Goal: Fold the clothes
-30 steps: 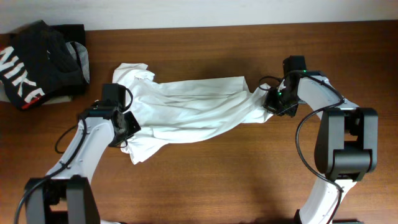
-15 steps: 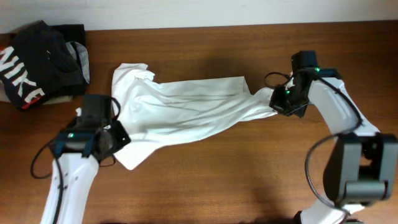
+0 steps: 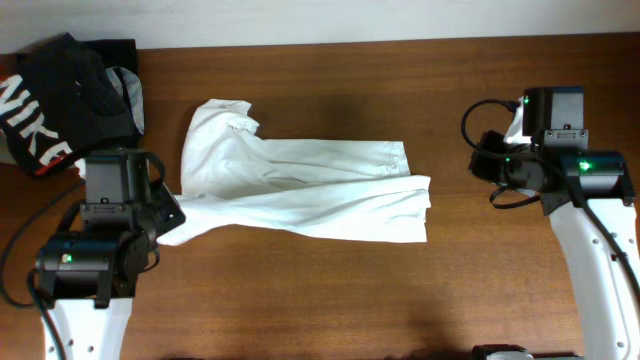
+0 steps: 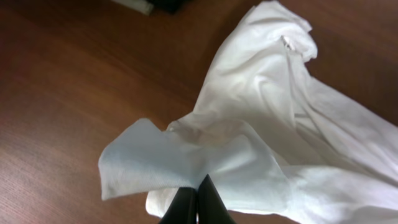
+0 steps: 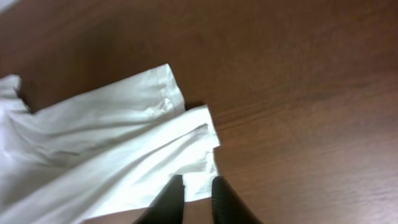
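My left gripper (image 4: 196, 191) is clenched tight, its two black fingers pressed together on a corner of the white T-shirt (image 4: 267, 124). A pale flap of the thin cloth rises from the wood up to my fingertips and folds over just ahead of them. Beyond that flap the shirt runs away from these jaws, ahead and to the right in my wrist view. It is crumpled into long creases, with its bunched collar end (image 4: 283, 31) at the far side.

My right gripper (image 5: 196, 183) is released: the fingers stand apart with a clear gap and nothing between them. It hangs above the wood, and the shirt's squared hem corner (image 5: 208, 134) lies flat below and just ahead of the tips, untouched. Seen from overhead, these jaws are off to the side of that hem, over bare wood.

Between my two grippers the shirt lies as a long rumpled band across the table (image 3: 330, 300), one end lifted into my left jaws and the other end loose. Outward past my left gripper, at the table's far corner, sits a black garment with white NIKE lettering (image 3: 45, 100), with a grey garment (image 3: 130, 100) tucked against it
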Available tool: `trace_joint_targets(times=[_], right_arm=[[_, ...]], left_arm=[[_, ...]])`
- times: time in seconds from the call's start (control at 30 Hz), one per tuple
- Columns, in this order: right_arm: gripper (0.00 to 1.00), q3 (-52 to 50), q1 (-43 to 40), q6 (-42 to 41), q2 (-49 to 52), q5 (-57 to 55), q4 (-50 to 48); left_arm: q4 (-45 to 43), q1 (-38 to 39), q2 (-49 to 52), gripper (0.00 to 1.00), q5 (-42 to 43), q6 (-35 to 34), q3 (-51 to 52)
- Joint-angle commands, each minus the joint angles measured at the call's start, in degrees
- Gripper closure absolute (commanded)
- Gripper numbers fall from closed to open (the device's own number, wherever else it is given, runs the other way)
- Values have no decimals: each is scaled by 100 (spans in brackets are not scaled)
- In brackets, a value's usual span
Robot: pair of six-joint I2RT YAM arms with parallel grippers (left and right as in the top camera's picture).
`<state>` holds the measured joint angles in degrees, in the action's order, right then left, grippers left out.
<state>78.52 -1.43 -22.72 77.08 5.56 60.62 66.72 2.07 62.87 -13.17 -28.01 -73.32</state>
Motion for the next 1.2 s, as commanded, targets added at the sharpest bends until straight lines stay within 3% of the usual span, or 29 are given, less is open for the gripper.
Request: trace_joint_targets(times=[0.0, 0.1, 0.2, 0.3, 0.4, 0.47, 0.5, 0.73, 0.9, 0.97, 1.03, 1.1, 1.17], right_arm=[[69, -28, 31, 17, 157, -133, 157], [68, -225, 31, 17, 647, -87, 308], [69, -570, 33, 595, 1596, 1027, 57], [69, -699, 35, 599, 2315, 1056, 31], [60, -702, 138, 791, 2933, 1255, -111], [34, -702, 293, 793, 3008, 1309, -177], [30, -717, 376, 802, 3014, 1307, -247], [32, -1239, 555, 831, 3014, 949, -896], [62, -1401, 555, 726, 3014, 1187, -1207], [66, -1425, 555, 726, 3014, 1185, -1231], [76, -1425, 555, 695, 3014, 1185, -1268], [96, -1425, 553, 568, 3014, 1182, -1292], [96, -1360, 542, 459, 2962, 1185, -1309]], left_arm=[[146, -37, -94, 99, -186, 114, -199], [262, -37, 31, 99, -157, 109, -195], [304, -37, 356, 99, -105, 109, -195], [326, -37, 546, 99, 20, 109, -195], [345, -37, 732, 99, 31, 109, -195], [345, -37, 752, 99, 28, 109, -195], [345, -37, 752, 99, 28, 111, -195], [407, -37, 752, 99, 26, 111, -195], [409, -37, 752, 99, 28, 111, -195], [404, -37, 752, 99, 26, 111, -195], [407, -37, 752, 99, 26, 111, -195], [407, -37, 752, 99, 26, 111, -195], [404, -37, 750, 99, 26, 111, -195]])
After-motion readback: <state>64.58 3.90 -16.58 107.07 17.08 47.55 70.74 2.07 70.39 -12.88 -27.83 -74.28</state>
